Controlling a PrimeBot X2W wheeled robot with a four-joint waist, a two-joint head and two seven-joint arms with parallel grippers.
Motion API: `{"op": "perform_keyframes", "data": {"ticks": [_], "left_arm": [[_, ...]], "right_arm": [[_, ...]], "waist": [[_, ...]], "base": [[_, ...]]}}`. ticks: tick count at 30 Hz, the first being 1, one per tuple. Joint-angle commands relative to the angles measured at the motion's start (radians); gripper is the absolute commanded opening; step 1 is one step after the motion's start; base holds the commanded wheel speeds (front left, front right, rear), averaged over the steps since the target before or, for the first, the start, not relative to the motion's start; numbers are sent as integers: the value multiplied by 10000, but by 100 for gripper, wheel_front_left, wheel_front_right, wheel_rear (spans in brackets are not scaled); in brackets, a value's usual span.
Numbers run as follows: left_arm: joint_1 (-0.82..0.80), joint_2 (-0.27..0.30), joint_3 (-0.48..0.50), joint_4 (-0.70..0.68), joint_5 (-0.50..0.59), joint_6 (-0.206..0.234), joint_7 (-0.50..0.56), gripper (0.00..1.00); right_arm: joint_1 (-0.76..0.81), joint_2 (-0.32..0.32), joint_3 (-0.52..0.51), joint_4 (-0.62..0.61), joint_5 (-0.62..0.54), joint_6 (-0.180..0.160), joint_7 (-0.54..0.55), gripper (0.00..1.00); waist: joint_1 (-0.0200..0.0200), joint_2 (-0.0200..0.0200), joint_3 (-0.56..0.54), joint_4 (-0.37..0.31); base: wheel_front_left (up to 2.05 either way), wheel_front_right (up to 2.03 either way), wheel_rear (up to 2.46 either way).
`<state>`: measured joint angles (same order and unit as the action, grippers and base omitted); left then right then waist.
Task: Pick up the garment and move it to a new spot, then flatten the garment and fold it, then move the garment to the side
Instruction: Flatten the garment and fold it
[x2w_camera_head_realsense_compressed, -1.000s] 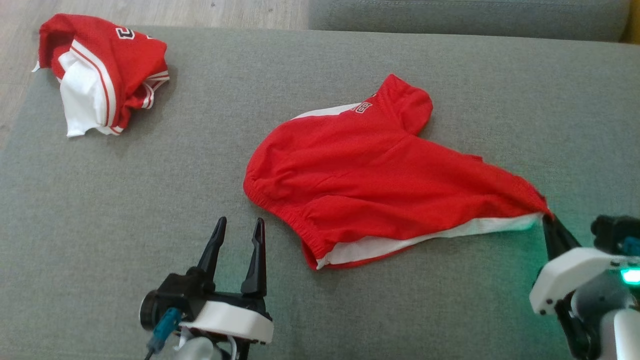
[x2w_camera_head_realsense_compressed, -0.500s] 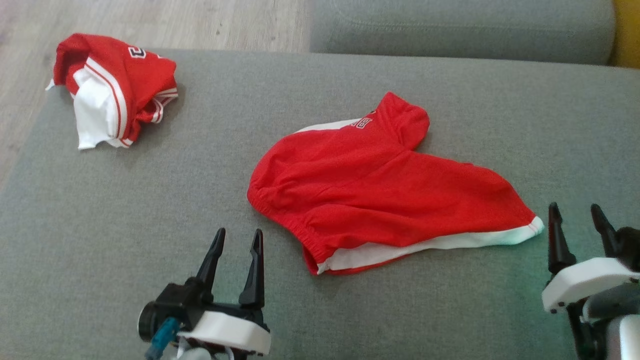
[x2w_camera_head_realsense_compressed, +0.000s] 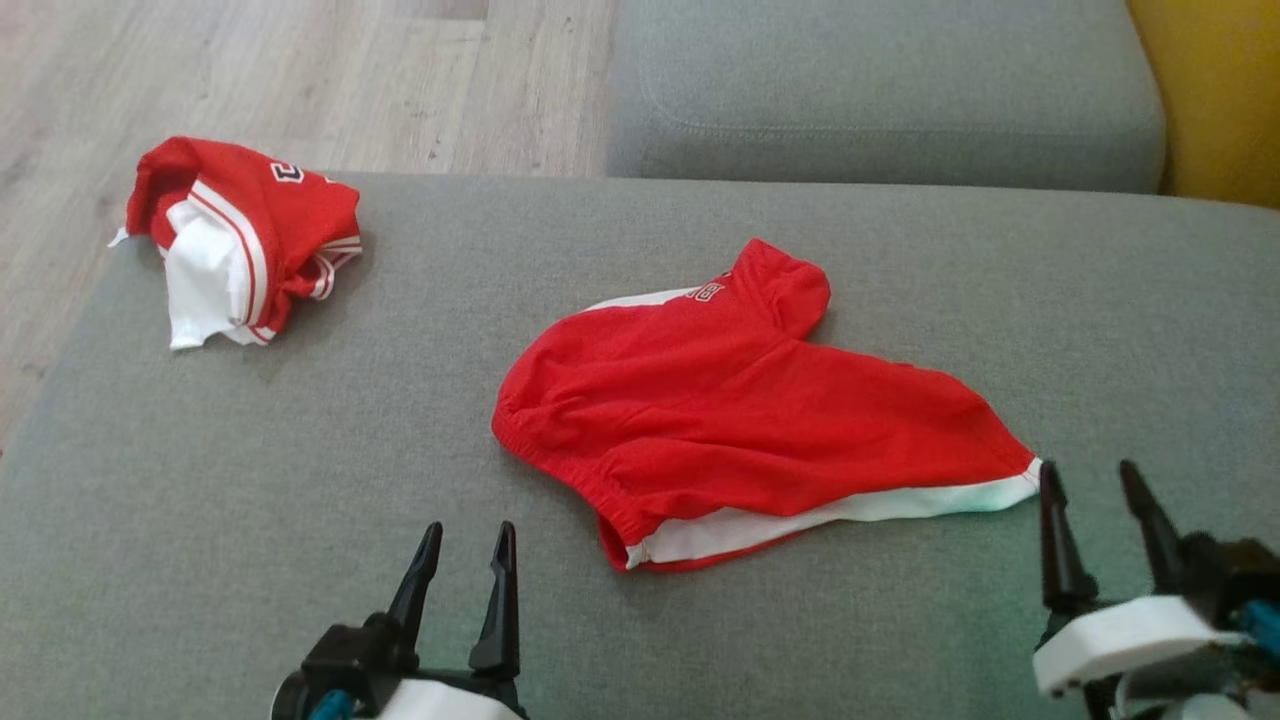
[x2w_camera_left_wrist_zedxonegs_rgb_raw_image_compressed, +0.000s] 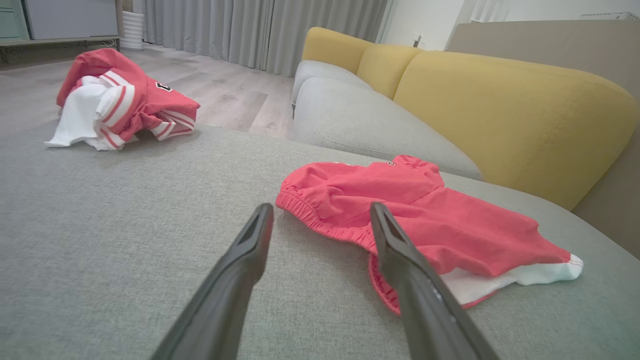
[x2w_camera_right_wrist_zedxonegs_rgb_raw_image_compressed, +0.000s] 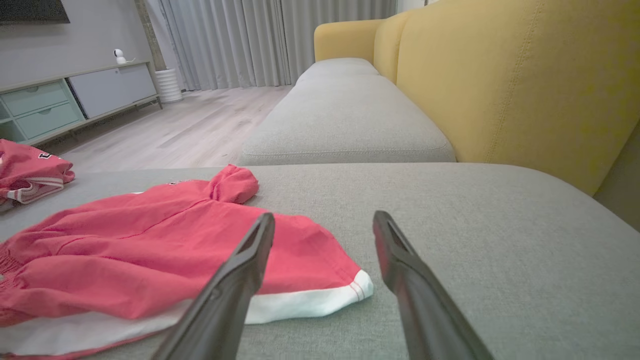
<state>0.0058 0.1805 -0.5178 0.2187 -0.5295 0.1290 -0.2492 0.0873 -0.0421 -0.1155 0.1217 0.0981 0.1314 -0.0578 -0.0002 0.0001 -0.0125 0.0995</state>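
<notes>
A red garment (x2w_camera_head_realsense_compressed: 740, 420) with white trim, shorts by the look of it, lies spread on the grey cushion (x2w_camera_head_realsense_compressed: 400, 400), an elastic waistband at its left and a white-edged leg end at its right. The left wrist view has the garment (x2w_camera_left_wrist_zedxonegs_rgb_raw_image_compressed: 415, 215) just beyond my fingers, and in the right wrist view the garment (x2w_camera_right_wrist_zedxonegs_rgb_raw_image_compressed: 150, 245) lies to the left. My right gripper (x2w_camera_head_realsense_compressed: 1090, 485) stands open just right of the white leg corner, nothing between its fingers (x2w_camera_right_wrist_zedxonegs_rgb_raw_image_compressed: 240, 280). My left gripper (x2w_camera_head_realsense_compressed: 465, 545) is open and empty, near the waistband's lower left.
A second red and white garment (x2w_camera_head_realsense_compressed: 240, 245) lies crumpled at the cushion's far left corner. Behind are another grey seat cushion (x2w_camera_head_realsense_compressed: 880, 95), a yellow sofa back (x2w_camera_right_wrist_zedxonegs_rgb_raw_image_compressed: 525, 75) to the right, and wooden floor (x2w_camera_head_realsense_compressed: 300, 80) beyond the left edge.
My right gripper opened and let go of the garment's leg corner, which dropped flat. It then drew back a little. The head camera tilted up, so the whole picture shifted down.
</notes>
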Motion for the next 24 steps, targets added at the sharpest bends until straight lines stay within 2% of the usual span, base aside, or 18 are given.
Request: {"op": "perform_keyframes", "data": {"ticks": [1, 19, 24], "left_arm": [[-225, 129, 362, -242, -106, 148, -74, 100], [-117, 293, 343, -382, -111, 369, -23, 100], [-264, 316, -28, -393, 12, 189, 274, 100]], "right_arm": [[-102, -81, 431, -148, 117, -7, -315, 100], [-152, -81, 647, 317, 125, -7, -428, 100], [-266, -81, 662, 255, 56, -7, -402, 100]], "waist": [[2, -1, -104, 12], [2, -1, -106, 18], [2, -1, 69, -77]], "base": [[0, 0, 0], [0, 0, 0], [0, 0, 0]]}}
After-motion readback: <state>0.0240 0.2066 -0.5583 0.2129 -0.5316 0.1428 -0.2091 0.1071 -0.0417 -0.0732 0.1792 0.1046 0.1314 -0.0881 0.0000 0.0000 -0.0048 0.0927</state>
